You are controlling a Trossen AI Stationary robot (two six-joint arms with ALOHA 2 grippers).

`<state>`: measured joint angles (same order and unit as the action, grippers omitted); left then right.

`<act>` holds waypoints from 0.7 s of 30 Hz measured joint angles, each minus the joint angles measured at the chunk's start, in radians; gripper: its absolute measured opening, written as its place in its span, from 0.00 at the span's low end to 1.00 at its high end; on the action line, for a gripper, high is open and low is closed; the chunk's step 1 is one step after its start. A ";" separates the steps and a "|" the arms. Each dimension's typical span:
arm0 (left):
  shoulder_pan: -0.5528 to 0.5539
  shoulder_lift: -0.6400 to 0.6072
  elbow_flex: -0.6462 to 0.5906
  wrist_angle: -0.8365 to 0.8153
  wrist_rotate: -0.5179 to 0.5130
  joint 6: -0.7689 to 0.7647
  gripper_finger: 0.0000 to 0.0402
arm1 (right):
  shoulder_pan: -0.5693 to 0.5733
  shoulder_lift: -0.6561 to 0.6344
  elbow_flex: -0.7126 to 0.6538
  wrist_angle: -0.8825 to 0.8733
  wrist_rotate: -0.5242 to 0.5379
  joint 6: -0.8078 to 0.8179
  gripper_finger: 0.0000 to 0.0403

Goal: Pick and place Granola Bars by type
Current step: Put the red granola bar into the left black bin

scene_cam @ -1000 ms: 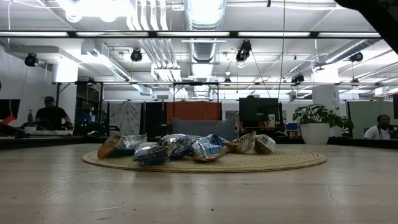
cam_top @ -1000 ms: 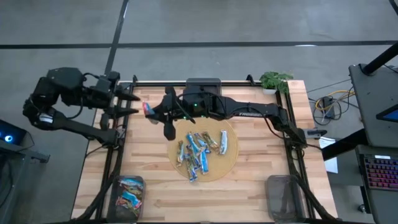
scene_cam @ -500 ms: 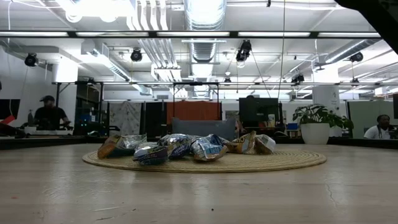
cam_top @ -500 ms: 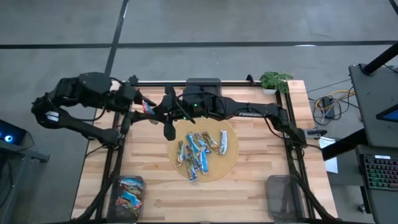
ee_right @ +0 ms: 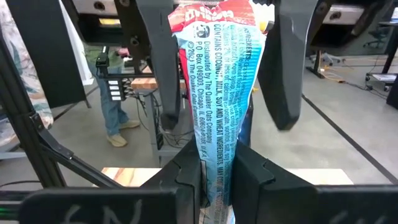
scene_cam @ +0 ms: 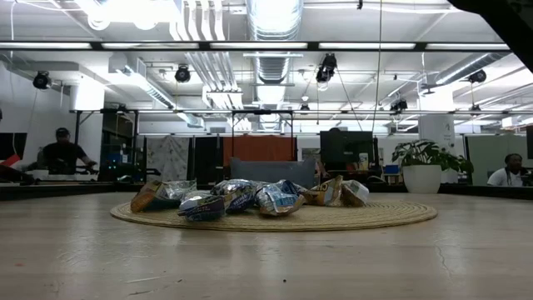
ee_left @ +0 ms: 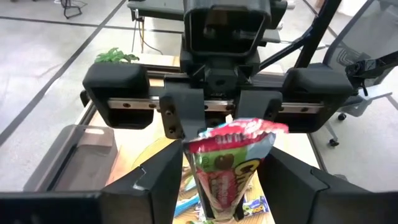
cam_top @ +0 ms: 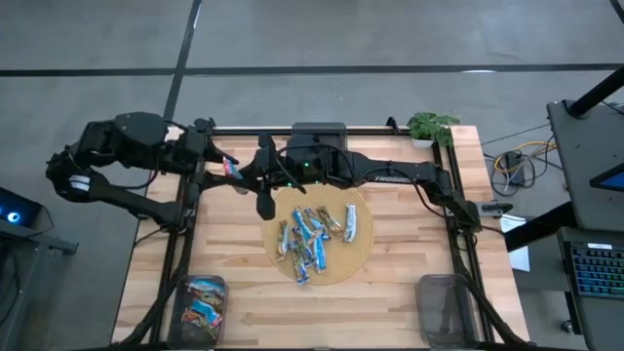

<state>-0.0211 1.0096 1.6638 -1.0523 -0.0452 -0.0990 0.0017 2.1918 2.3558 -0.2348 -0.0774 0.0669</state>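
The red bar (cam_top: pixel 231 168) is pinched roughly level between the right gripper's (ee_right: pixel 216 171) fingers (ee_right: pixel 186 174), which are closed on its right-hand end, its printed back facing that wrist. It hangs above the table's (cam_top: pixel 409 292) far-left part, between the two grippers. The left gripper (ee_left: pixel 217 186) faces it head-on from the left: its fingers (ee_left: pixel 165 180) are spread wide, one on each side of the bar's free end and apart from the wrapper, so it grips nothing. Just in front of and to the right of the right gripper, the other bars (cam_top: pixel 312 234) lie heaped on a round woven mat (cam_top: pixel 361 255) at mid-table, blue, blue-white and brownish wrappers mixed; the low view shows the same pile (scene_cam: pixel 241 198) on the mat (scene_cam: pixel 383 215). Well away, at the table's near-left corner, a bin (cam_top: pixel 200 304) holds several bars. A second bin (cam_top: pixel 444 307) sits at the near-right corner. A potted plant (cam_top: pixel 429 127) stands at the far-right corner.
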 joint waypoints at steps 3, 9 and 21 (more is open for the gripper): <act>0.000 0.000 0.000 -0.002 0.000 -0.001 0.45 | -0.002 0.000 0.000 0.003 -0.001 0.001 0.12; 0.000 0.006 0.000 -0.023 -0.001 0.000 0.41 | -0.007 0.000 0.000 0.006 -0.001 0.004 0.11; 0.000 0.005 0.000 -0.030 -0.003 0.016 0.11 | -0.007 0.000 0.000 0.005 0.001 0.000 0.10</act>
<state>-0.0210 1.0149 1.6638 -1.0821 -0.0483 -0.0831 -0.0054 2.1921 2.3558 -0.2298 -0.0769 0.0669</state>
